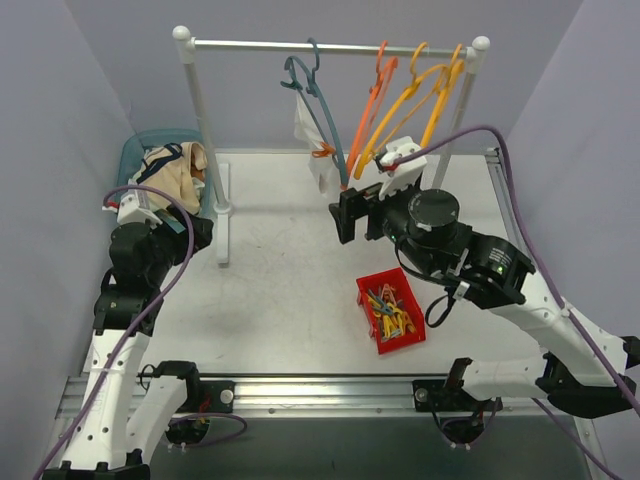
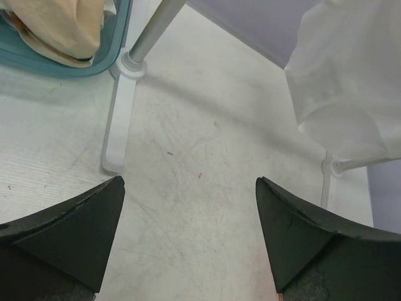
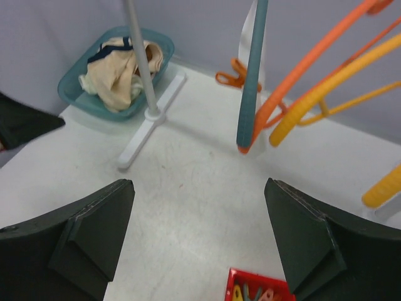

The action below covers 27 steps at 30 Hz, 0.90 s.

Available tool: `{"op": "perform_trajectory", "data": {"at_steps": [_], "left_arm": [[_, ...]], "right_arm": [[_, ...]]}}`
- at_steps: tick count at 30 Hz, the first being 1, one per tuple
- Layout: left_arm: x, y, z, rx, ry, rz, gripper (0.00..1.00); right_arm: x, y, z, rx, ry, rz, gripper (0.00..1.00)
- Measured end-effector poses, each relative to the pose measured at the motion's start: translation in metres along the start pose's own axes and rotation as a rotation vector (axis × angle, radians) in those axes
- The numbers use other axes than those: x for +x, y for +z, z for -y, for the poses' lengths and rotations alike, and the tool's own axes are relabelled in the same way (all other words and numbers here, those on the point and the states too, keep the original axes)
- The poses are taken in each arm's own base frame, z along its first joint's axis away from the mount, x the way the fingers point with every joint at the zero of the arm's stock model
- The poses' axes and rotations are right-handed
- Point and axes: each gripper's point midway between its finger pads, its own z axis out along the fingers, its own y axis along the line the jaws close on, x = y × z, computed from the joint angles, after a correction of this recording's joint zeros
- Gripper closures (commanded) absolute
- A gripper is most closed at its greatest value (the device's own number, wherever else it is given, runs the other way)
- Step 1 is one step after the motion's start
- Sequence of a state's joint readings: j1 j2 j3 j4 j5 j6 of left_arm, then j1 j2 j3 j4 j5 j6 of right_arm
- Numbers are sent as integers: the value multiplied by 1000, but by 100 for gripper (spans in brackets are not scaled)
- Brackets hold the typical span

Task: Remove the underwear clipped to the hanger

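The plain white underwear point(image 1: 314, 150) hangs from the teal hanger point(image 1: 305, 85) on the rack, held by an orange clip point(image 1: 322, 152). It also shows in the left wrist view point(image 2: 351, 81), and as a sliver behind the hanger in the right wrist view point(image 3: 246, 31). The cream underwear with dark trim point(image 1: 172, 168) lies in the teal basket point(image 1: 135, 152); it also shows in the right wrist view point(image 3: 119, 66). My left gripper point(image 1: 198, 233) is open and empty point(image 2: 188, 194) beside the rack's left foot. My right gripper point(image 1: 347, 215) is open and empty point(image 3: 197, 200), just below the hangers.
Orange hangers point(image 1: 375, 95) and yellow hangers point(image 1: 425, 95) hang empty on the rail point(image 1: 330, 46). The rack's left post and foot point(image 1: 222, 215) stand between my arms. A red bin of clips point(image 1: 391, 310) sits under my right forearm. Walls close in on both sides.
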<state>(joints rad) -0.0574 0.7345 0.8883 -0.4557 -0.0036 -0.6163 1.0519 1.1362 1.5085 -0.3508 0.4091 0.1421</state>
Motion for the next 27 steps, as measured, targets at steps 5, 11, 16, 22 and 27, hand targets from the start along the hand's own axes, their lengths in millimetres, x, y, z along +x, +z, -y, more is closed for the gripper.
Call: {"op": "perform_trajectory", "data": {"at_steps": [5, 11, 16, 22, 27], "left_arm": [[25, 1, -10, -9, -1, -75, 6], [34, -5, -10, 16, 2, -94, 6], [38, -9, -10, 30, 13, -99, 6], [45, -11, -14, 28, 22, -121, 6], [47, -12, -14, 29, 22, -124, 6]], "right_arm": [[-49, 38, 0, 21, -29, 90, 11], [-63, 90, 13, 48, -58, 88, 12], [-58, 127, 34, 57, -60, 52, 12], [-69, 153, 41, 1, -33, 40, 19], [-47, 156, 37, -40, -18, -27, 25]]}}
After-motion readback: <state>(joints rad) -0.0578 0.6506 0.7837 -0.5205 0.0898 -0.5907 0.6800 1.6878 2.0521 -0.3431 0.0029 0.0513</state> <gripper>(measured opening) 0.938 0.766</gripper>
